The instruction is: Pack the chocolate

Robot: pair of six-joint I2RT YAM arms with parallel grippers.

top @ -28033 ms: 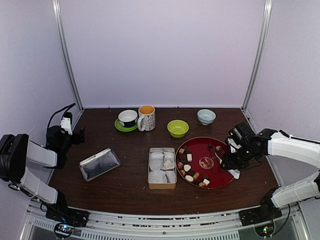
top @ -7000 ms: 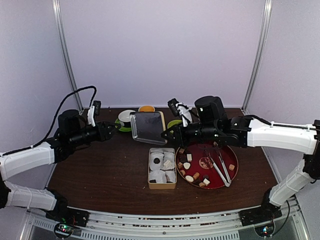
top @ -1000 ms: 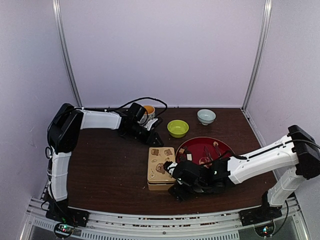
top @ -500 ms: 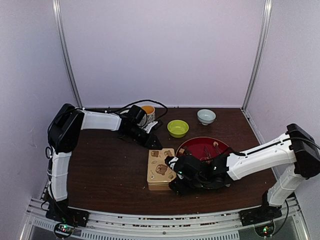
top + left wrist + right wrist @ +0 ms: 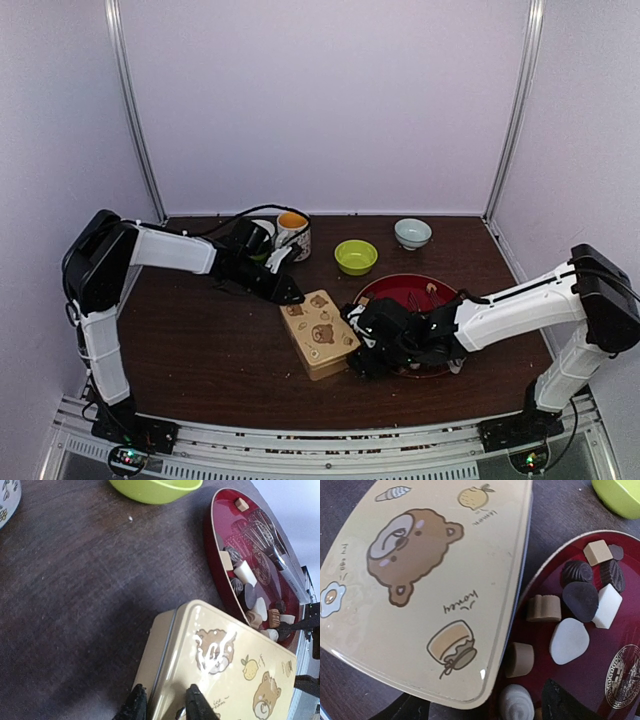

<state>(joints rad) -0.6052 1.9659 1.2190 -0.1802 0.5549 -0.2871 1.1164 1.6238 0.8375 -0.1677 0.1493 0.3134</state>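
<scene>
The cream tin (image 5: 320, 333) with bear drawings lies askew on the table, lid on, so its inside is hidden. My left gripper (image 5: 289, 297) is at its far-left corner. In the left wrist view one finger (image 5: 196, 704) rests on the lid (image 5: 235, 665) and the other (image 5: 134, 707) stands against the side wall, shut on the tin's edge. My right gripper (image 5: 358, 346) stands open around the near-right corner (image 5: 475, 690). The right finger (image 5: 567, 700) is clear of the tin, over the red tray (image 5: 630, 625). Chocolate (image 5: 569, 640) (image 5: 247, 574) in white, tan and dark pieces lies on the tray (image 5: 400, 285).
Silver tongs (image 5: 280, 562) lie across the tray's far side. Along the back of the table stand a green bowl (image 5: 356, 256), an orange-filled mug (image 5: 294, 235) and a pale bowl (image 5: 412, 233). The tray's rim touches the tin's right side.
The tin has turned and its far end has slid left. My left gripper moved left and nearer with that corner. The right gripper stayed at the near-right corner.
</scene>
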